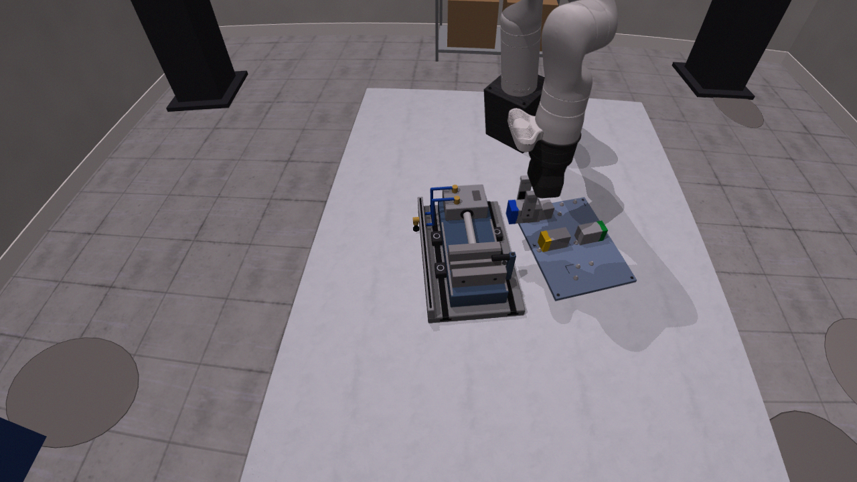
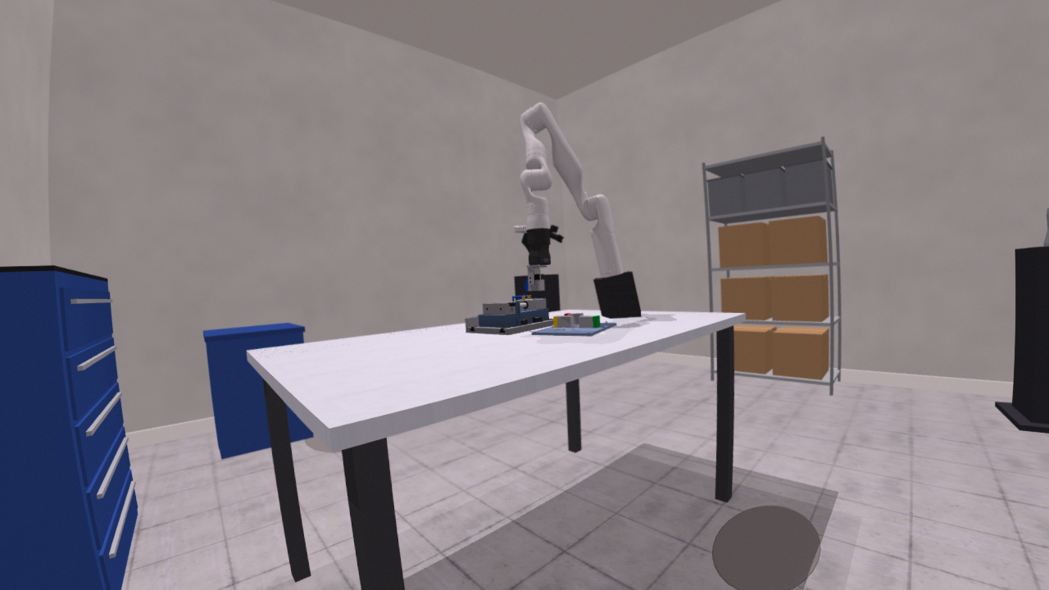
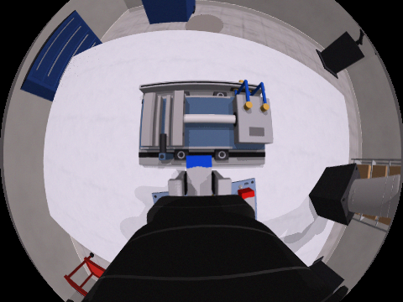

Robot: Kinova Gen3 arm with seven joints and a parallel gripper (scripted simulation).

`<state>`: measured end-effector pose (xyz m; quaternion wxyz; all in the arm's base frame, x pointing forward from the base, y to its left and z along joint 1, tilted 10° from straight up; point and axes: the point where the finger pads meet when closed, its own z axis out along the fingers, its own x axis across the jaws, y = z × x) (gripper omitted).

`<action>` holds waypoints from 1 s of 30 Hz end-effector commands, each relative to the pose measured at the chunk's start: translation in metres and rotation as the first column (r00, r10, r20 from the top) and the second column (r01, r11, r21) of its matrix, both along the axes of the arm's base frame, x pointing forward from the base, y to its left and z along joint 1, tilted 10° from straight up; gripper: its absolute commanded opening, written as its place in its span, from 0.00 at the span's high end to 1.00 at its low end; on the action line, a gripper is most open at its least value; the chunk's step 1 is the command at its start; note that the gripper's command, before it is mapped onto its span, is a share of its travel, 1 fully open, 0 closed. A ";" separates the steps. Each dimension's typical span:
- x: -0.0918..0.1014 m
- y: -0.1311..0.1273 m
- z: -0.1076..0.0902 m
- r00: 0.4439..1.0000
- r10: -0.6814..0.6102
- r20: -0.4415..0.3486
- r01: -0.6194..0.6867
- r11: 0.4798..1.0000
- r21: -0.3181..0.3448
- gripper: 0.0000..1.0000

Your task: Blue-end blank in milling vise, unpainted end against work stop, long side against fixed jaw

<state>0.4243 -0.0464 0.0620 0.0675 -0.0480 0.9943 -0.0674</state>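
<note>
My gripper point(image 1: 527, 209) point(image 2: 536, 283) point(image 3: 199, 179) is shut on the grey blank with the blue end point(image 1: 512, 212) point(image 3: 199, 161). It holds it in the air between plate and vise, blue end towards the vise. The vise's fixed jaw point(image 1: 478, 276) point(image 3: 149, 122) is the end block without hoses. The moving jaw point(image 3: 178, 119) stands a little apart from it. The work stop point(image 1: 500, 258) point(image 3: 163, 143) is a short dark rod between them, on the side near the plate. The low bars are hard to make out.
The blue-grey plate point(image 1: 605, 272) bears the yellow-ended blank point(image 1: 558, 239), the green-ended blank point(image 1: 590, 233) and the red-ended blank point(image 3: 246, 193), partly hidden by the gripper in the top view. The hose block point(image 1: 465, 202) point(image 3: 253, 122) carries raised blue hoses point(image 3: 264, 94).
</note>
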 end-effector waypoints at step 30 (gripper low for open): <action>0.057 -0.074 0.015 1.000 -0.012 -0.003 0.012 1.000 0.002 1.00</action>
